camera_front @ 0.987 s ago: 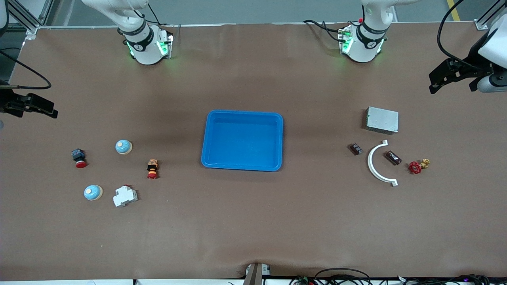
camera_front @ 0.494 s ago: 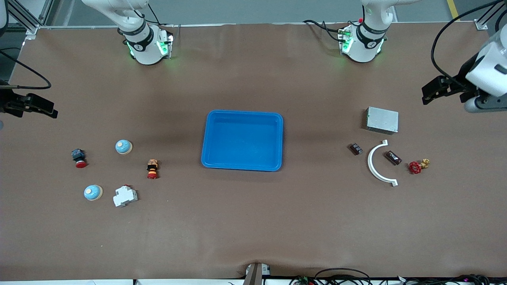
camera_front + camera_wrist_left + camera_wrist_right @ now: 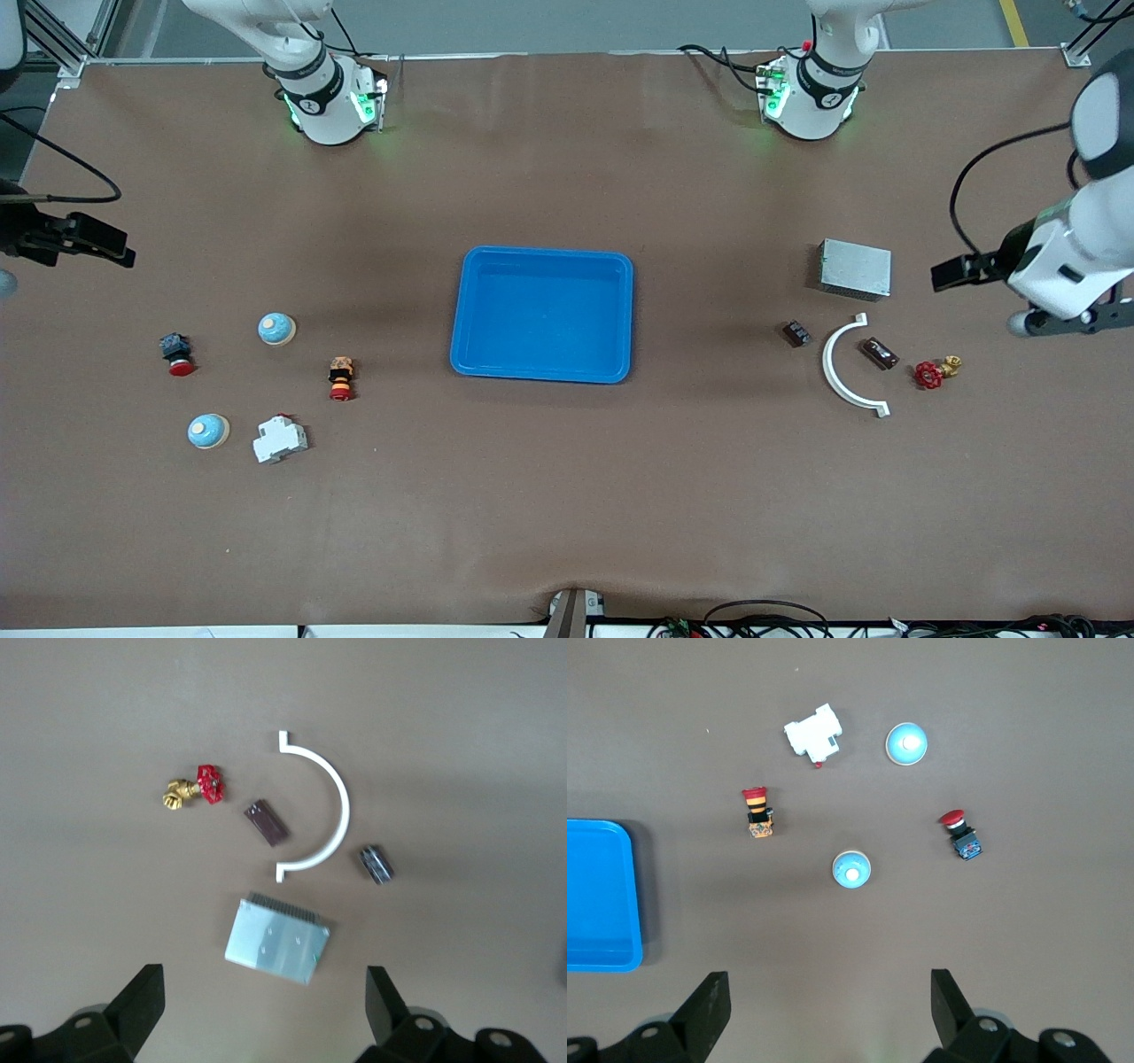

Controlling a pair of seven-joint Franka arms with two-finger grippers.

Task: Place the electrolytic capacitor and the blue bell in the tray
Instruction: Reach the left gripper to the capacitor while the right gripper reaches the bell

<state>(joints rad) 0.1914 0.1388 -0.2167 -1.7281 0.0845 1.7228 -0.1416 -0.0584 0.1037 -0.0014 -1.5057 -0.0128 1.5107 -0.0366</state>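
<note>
Our left gripper [image 3: 259, 1014] is up in the air with its fingers [image 3: 137, 1005] spread wide and nothing between them, hanging over the table at the left arm's end, just off from the grey metal box [image 3: 854, 268]. Right under its wrist cam we see that box, and a bit nearer the front camera a white curved bracket [image 3: 844, 367].

There are two small dark cylinders here, and we honestly can't tell which one is the electrolytic capacitor. The brown one [image 3: 881, 354] lies inside the bracket's curve on its side, long axis running diagonally, one end toward the box and the other toward the red valve [image 3: 930, 374]. The darker, shorter one [image 3: 796, 333] lies outside the curve on the tray's side, also lying flat and angled about the same way.

Our right gripper [image 3: 824, 1014] hangs with its fingers wide apart too, holding nothing, over the right arm's end of the table.

Two blue bells sit upright there, dome up: one [image 3: 276, 329] farther from the front camera, the other [image 3: 208, 431] nearer, just beside a white breaker block [image 3: 280, 439]. Two red-capped push buttons [image 3: 176, 354] [image 3: 340, 378] lie around them.

The tray [image 3: 542, 314] sits mid-table with nothing in it, long side running between the two arms' ends.
</note>
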